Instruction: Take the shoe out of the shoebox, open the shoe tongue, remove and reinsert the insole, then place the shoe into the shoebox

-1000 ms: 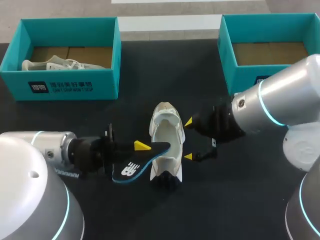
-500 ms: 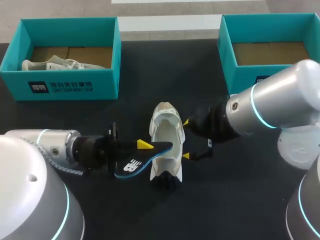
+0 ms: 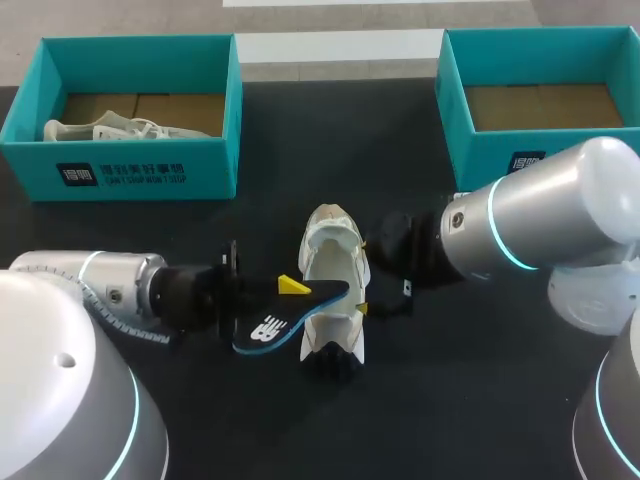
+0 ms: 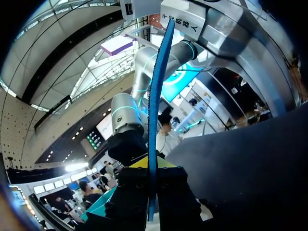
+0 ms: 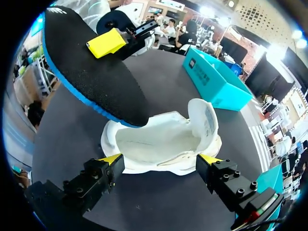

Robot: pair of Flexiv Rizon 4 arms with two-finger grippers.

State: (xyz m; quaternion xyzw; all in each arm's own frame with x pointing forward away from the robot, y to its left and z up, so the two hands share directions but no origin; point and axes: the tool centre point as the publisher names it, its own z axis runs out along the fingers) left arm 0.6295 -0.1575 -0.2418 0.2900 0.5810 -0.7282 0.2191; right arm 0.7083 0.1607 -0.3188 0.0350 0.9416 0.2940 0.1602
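Inside left shoebox (image 3: 130, 172), one pale shoe (image 3: 100, 129).

The shoe (image 5: 163, 137) is soft white cloth, matt, with a smoother lining. The insole (image 5: 91, 77) has a black, finely grained top, possibly foam, and a blue rim. The tabletop (image 3: 300, 170) is dark and matt. The left shoebox (image 3: 130, 175) and right shoebox (image 3: 452, 90) are teal card with a faint sheen, bare brown board inside. The left arm (image 3: 60, 400) and right arm (image 3: 560, 205) have smooth, glossy silver shells. The left tool (image 4: 150, 168) and right tool (image 5: 161, 161) are matt black with smooth yellow plastic tips.
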